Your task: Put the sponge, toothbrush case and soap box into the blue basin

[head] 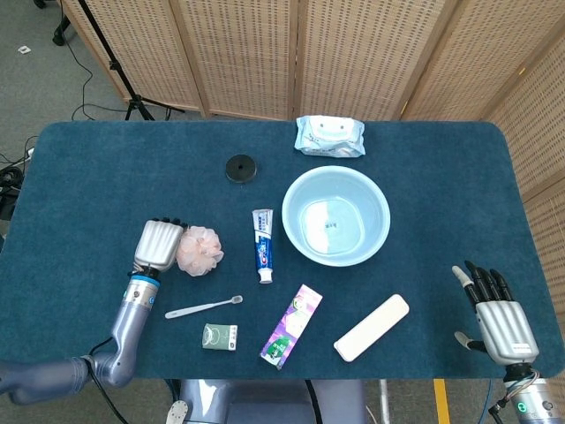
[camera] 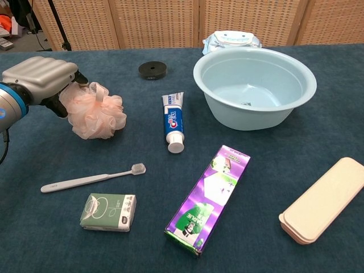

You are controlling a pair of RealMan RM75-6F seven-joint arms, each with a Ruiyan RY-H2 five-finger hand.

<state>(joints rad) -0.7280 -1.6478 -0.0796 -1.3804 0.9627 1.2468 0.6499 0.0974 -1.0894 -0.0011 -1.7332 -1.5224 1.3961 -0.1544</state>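
Because the left hand (camera: 40, 79) grips only the edge of the soft sponge (camera: 94, 111), it could slip free on the way to the blue basin (camera: 256, 85).
The pink, ruffled mesh sponge sits at the desk's left, apparently just lifted, fingers (camera: 60, 105) closed into it; the puff could snag or spring out. The right hand (head: 496, 314) hangs open, holding nothing.

Pink mesh sponge (camera: 94, 112), cream toothbrush case (camera: 323, 200), empty blue basin (camera: 301, 96)

One sponge (head: 199, 251), one toothbrush case (head: 372, 328), one basin (head: 335, 215), one toothbrush (head: 203, 306), one toothpaste tube (head: 262, 245)
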